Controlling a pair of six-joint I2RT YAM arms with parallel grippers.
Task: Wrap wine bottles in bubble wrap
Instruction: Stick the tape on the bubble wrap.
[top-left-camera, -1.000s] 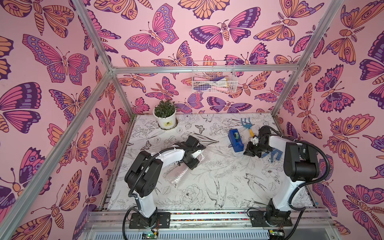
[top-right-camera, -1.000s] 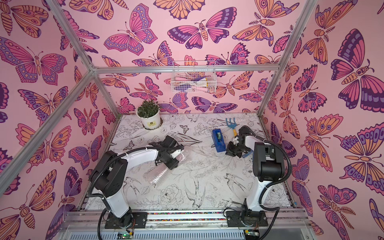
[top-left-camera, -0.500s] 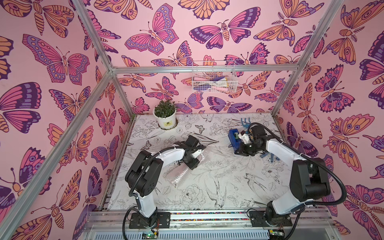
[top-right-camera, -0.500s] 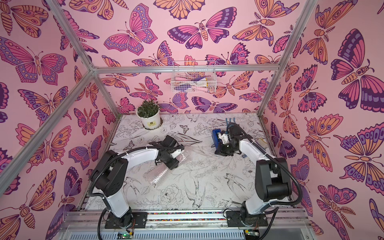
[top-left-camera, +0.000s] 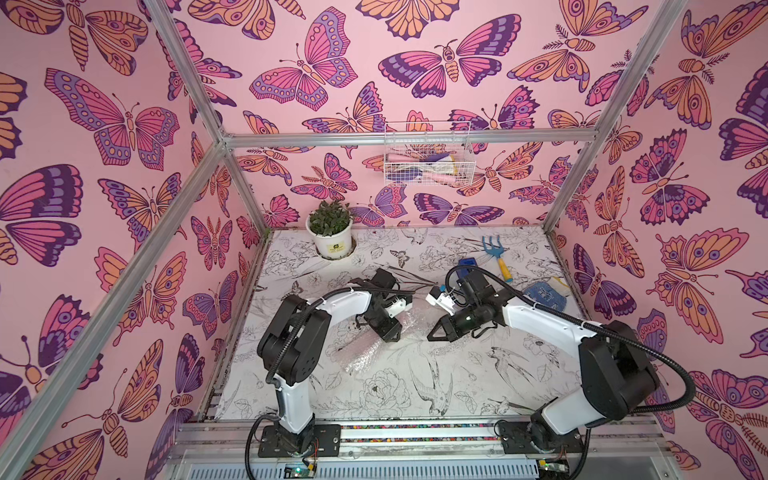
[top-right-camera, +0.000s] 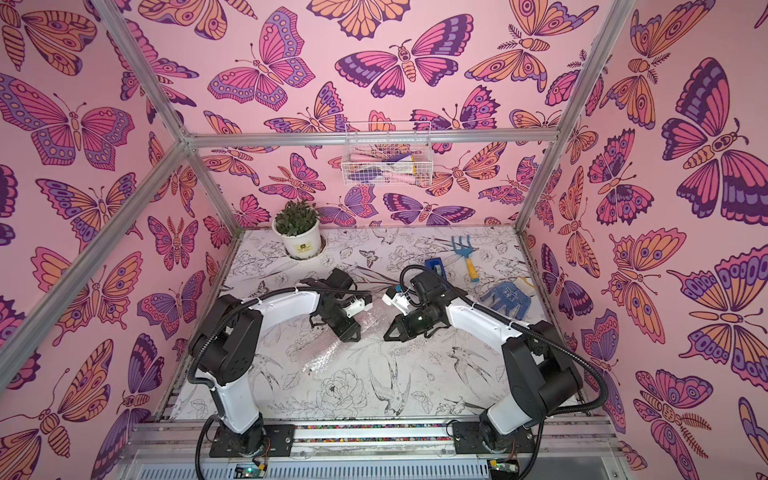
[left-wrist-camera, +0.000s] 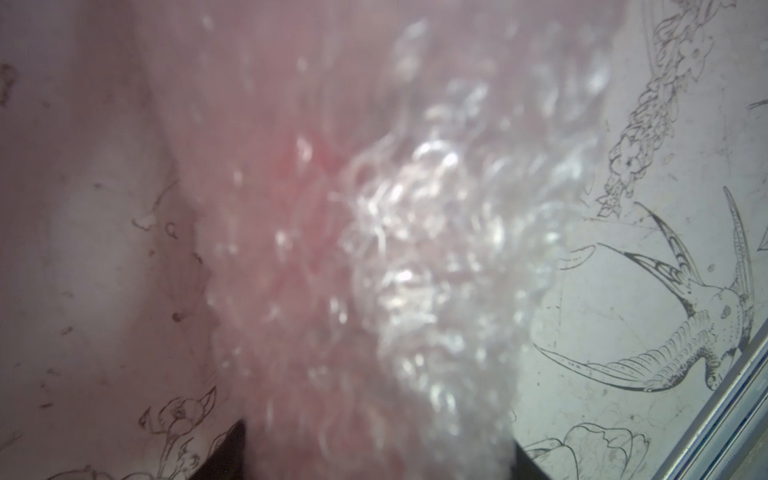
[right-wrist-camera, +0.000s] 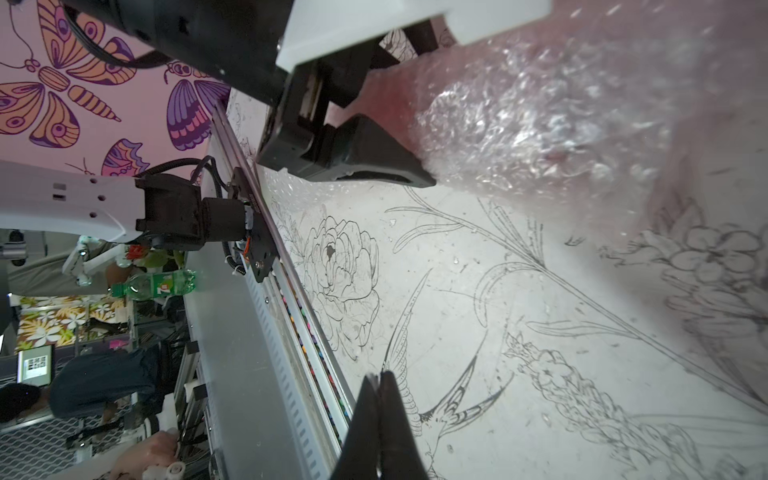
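Risk first: unrolling. Clamping rolled bubble wrap (top-left-camera: 360, 353) in left gripper (top-left-camera: 388, 330), jaws half-spread around it, pinning it slantwise on table (top-left-camera: 457, 374) between both arms. Glimpsing wine bottle (left-wrist-camera: 311, 166) only as red blur inside. Hovering right gripper (top-left-camera: 434, 336) just beside roll, pinched shut, likely holding a strip of tape. Possibly springing loose wrap open, or sliding bottle out an untaped end, on easing that squeeze.

Robot lab booth: aluminium frame (top-left-camera: 407, 138), butterfly wallpaper (top-left-camera: 124, 124), left arm (top-left-camera: 340, 301) and right arm (top-left-camera: 540, 324) bolted to a rail (top-left-camera: 415, 430).
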